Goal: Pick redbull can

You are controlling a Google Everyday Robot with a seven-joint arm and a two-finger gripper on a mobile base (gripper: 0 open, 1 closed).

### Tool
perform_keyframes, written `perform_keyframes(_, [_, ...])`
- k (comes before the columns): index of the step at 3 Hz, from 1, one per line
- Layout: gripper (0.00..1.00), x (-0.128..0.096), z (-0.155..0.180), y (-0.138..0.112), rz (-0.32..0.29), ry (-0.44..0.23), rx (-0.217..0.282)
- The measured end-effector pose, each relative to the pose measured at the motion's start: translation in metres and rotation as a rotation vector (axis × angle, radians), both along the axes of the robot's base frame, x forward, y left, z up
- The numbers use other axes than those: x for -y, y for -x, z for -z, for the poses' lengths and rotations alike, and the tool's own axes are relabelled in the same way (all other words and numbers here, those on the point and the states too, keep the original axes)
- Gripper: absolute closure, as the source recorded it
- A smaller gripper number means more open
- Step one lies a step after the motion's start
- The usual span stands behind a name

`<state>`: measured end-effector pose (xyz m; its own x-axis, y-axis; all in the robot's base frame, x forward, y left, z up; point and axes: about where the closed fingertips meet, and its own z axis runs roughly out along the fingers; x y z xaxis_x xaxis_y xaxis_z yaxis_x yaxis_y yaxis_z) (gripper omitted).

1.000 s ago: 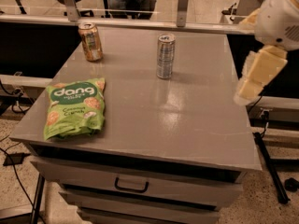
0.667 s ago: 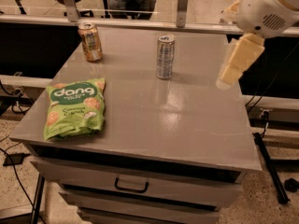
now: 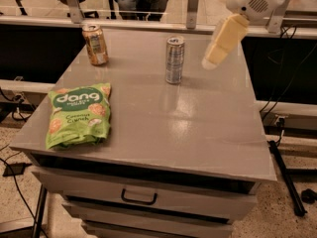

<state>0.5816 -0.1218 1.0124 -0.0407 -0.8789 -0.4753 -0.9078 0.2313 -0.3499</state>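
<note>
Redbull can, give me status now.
Gripper in the air just right of the redbull can, not touching. Can upright, rear centre of the table. Nothing between them; orange-gold can and green snack bag sit well left.

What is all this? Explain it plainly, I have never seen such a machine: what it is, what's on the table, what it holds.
There is one camera view, looking down on a grey table; where the camera is mounted cannot be told. The white and cream shape at top right is a robot arm. Its grasping part, the end effector, hangs above the table's far right side, beside the redbull can but apart from it, with nothing in it. That slim silver-and-blue can stands upright. A wider orange-gold can stands at the far left, and a green snack bag lies flat at the near left.
</note>
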Motion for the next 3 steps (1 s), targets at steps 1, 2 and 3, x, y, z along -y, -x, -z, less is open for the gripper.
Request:
perform_keyframes(1, [0.0, -0.011, -0.001, -0.029, 0.039, -0.081, -0.011])
perform_keyframes(2, [0.0, -0.028, 0.001, -0.052, 0.068, -0.17, -0.036])
perform_keyframes(3, [0.0, -0.041, 0.012, -0.068, 0.106, -0.2, -0.05])
